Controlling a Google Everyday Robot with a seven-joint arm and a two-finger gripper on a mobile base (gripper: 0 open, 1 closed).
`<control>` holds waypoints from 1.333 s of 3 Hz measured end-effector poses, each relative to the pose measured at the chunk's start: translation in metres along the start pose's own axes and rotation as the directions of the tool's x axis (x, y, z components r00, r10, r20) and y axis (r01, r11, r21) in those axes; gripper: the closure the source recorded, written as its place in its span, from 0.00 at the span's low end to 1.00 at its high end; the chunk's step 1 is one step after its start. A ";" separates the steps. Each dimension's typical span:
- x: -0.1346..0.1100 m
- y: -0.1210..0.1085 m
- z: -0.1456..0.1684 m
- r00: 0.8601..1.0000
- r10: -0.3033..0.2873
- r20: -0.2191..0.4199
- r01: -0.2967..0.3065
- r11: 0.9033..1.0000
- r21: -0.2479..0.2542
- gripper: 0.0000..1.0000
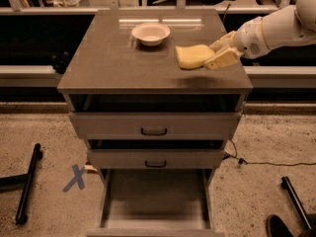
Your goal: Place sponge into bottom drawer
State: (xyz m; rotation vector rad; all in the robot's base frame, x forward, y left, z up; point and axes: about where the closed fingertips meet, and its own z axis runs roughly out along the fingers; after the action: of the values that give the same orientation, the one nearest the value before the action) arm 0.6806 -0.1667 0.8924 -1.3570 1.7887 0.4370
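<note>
The pale yellow sponge [191, 56] hangs a little above the right part of the grey cabinet top [113, 63], with its shadow on the surface below. My gripper [213, 56] comes in from the right on a white arm and is shut on the sponge's right end. The bottom drawer [155, 201] is pulled far out at the foot of the cabinet, its flat grey floor bare.
A round white bowl [151, 33] stands on the cabinet top at the back centre. The two upper drawers [154, 127] with dark loop handles stand slightly out. A blue tape X [75, 177] and a black bar [27, 184] lie on the floor at left; a cable runs at right.
</note>
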 end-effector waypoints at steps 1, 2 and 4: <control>-0.002 0.030 -0.011 0.999 0.019 -0.028 -0.020 0.999 -0.043 1.00; -0.001 0.032 -0.010 0.999 0.017 -0.030 -0.019 0.999 -0.046 1.00; 0.001 0.110 -0.006 0.995 -0.046 -0.083 0.035 0.991 -0.131 1.00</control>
State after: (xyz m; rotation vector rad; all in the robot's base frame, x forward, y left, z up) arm 0.5772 -0.1323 0.8736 -1.5203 1.8251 0.4866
